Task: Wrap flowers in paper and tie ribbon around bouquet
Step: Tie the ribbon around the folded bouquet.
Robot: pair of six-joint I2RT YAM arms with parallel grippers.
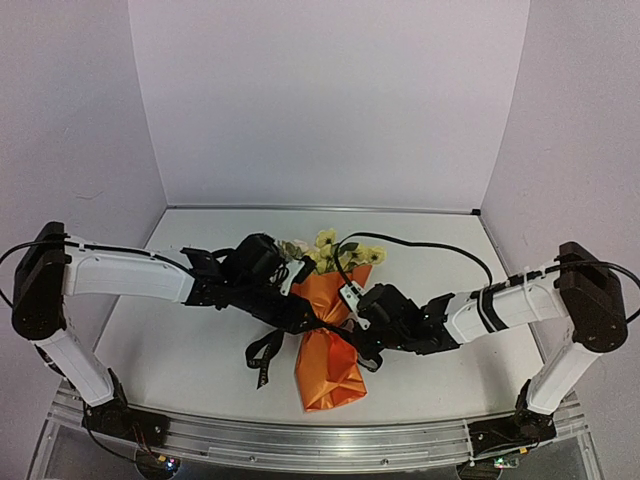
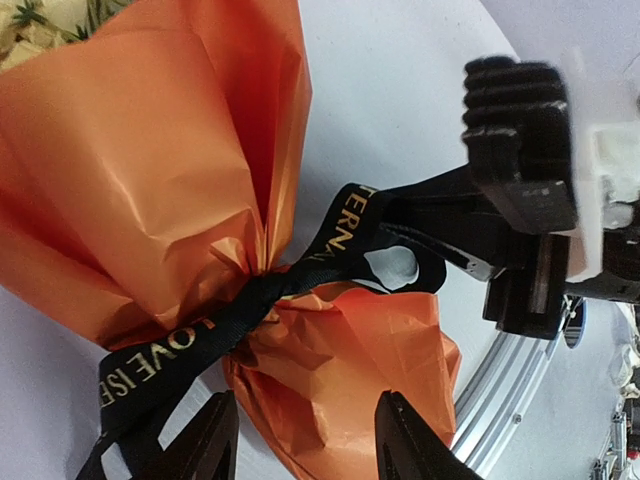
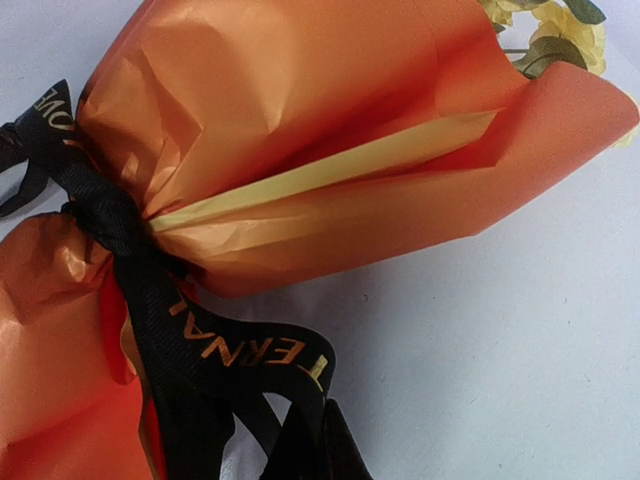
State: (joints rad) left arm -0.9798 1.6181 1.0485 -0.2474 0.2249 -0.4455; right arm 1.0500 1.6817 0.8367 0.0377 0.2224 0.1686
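Note:
The bouquet [image 1: 330, 340] lies mid-table, its orange paper [image 2: 140, 170] pinched at the neck, where the black ribbon [image 2: 190, 345] with gold lettering is tied around it. Yellow-cream flowers [image 1: 328, 250] stick out of the far end, and they also show in the right wrist view, flowers [image 3: 560, 25]. A yellow strip of the paper's inner side [image 3: 320, 175] shows along a fold. My left gripper [image 2: 305, 425] is open just above the lower part of the paper, with nothing between its fingers [image 2: 212, 440]. My right gripper [image 3: 325, 445] is shut on a ribbon end [image 3: 250, 350] beside the neck.
A ribbon tail [image 1: 264, 358] lies on the white table [image 1: 180, 350] left of the bouquet. An aluminium rail [image 1: 320, 442] runs along the near edge. A black cable [image 1: 430, 245] arcs over the right arm. White walls close the back and both sides.

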